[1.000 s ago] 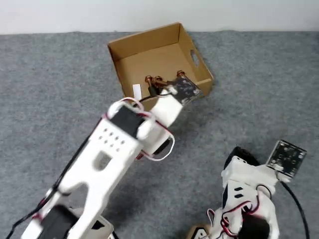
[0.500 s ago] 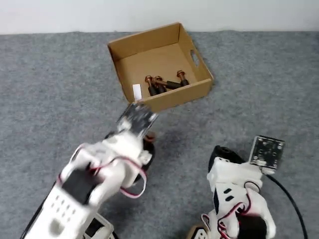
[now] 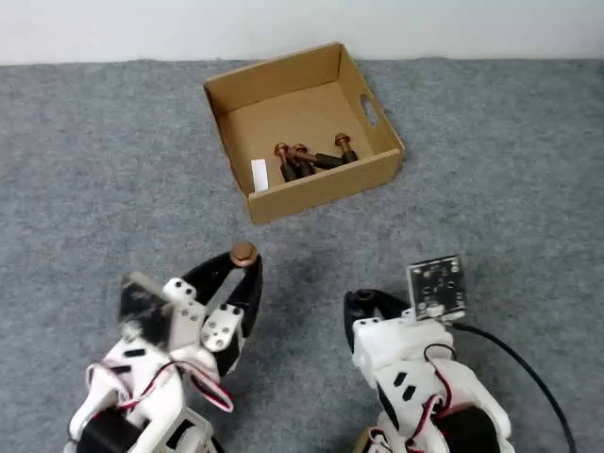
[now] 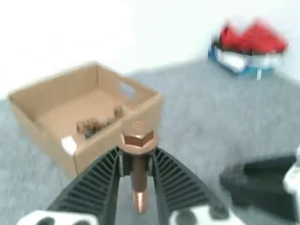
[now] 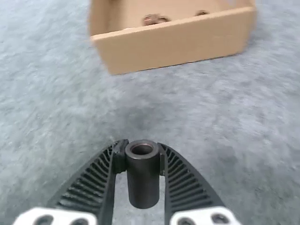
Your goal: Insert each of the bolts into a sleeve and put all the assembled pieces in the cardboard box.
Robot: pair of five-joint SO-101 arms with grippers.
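Retreating from the brown cardboard box (image 3: 321,189) of finished pieces (image 3: 307,159), my left gripper (image 4: 136,158) is pinching a copper hex bolt (image 4: 137,139), my right gripper (image 5: 139,154) a black tubular sleeve (image 5: 142,180), unjoined.

The left gripper (image 3: 238,272) is pulling back from the box (image 3: 321,189), carrying a bolt (image 3: 243,253); the right gripper (image 3: 366,304), holding a sleeve (image 5: 142,176), is shifting leftward.

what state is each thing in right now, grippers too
left gripper: shut on the bolt
bolt: gripped below its head, bare, not yet in a sleeve
right gripper: shut on the sleeve
sleeve: gripped, bore empty
box: upright, open top, on the carpet
assembled pieces: lying inside the box
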